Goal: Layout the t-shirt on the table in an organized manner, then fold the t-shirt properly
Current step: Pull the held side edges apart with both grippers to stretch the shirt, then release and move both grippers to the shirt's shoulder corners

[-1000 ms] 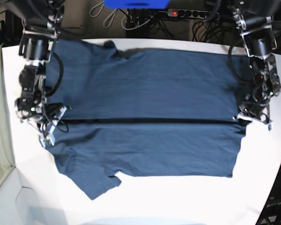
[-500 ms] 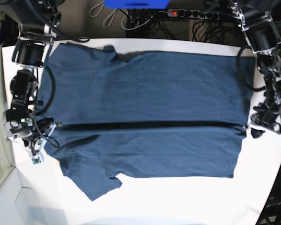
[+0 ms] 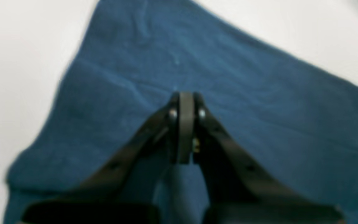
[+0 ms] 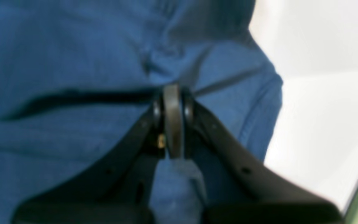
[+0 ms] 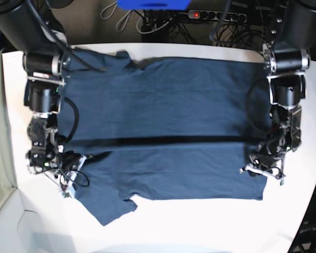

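T-shirt: dark navy-blue short-sleeved cloth t-shirt (image 5: 163, 105) lies spread across the large smooth white table (image 5: 210, 226), its near half laid out up to a straight dark crease line running side to side.
Left gripper: my left gripper (image 5: 263, 167) sits at the hem-side edge, jaws pressed fully together; blue cloth shows beneath its fingers in the wrist view, so I judge it holds nothing.
Right gripper: my right gripper (image 5: 68, 176) is clenched at the sleeve-side edge, and likewise appears to hold nothing.
Step in hand: I judge I am smoothing out the shirt with shut, empty grippers.
Doing it well: I should move both hands level and at one pace, smooth the cloth lightly beneath them, and let the near sleeve (image 5: 113, 205) settle flat.
Risk: uneven travel would skew the cloth.
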Action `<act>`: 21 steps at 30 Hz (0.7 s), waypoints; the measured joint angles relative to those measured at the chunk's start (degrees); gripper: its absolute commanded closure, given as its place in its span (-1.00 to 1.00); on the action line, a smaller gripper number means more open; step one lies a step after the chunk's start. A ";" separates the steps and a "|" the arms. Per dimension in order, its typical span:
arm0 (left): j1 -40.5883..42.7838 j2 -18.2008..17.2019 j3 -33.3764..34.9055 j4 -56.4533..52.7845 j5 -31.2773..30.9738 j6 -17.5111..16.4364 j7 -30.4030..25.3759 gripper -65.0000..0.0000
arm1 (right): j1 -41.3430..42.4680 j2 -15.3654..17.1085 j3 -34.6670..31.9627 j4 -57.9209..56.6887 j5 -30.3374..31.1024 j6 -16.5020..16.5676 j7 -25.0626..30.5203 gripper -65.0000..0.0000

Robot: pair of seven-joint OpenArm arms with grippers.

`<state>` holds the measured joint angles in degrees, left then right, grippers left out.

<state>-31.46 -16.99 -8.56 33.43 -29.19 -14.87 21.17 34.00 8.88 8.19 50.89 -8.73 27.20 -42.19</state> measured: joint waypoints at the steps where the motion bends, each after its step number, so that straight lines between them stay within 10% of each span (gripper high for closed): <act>1: -0.85 0.00 1.62 -3.04 -0.09 -0.13 -2.16 0.99 | 0.39 -0.02 0.00 -1.03 0.00 -0.02 1.11 1.00; 8: -5.53 -0.15 6.10 -17.03 4.52 -1.38 -14.29 0.99 | 0.02 0.87 0.07 -9.38 0.42 0.00 11.02 1.00; 17: -3.61 -0.44 6.01 -7.58 6.73 0.13 -11.56 0.99 | 2.58 3.78 0.04 -22.34 1.01 -0.66 29.64 1.00; 21: -5.79 -1.33 5.99 -0.44 6.23 0.09 -8.92 0.99 | 4.28 3.19 -0.02 -24.55 -0.13 -9.66 31.98 1.00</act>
<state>-37.26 -18.33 -2.57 32.99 -22.96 -14.79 12.25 38.28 12.08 8.16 26.35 -8.86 17.54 -10.22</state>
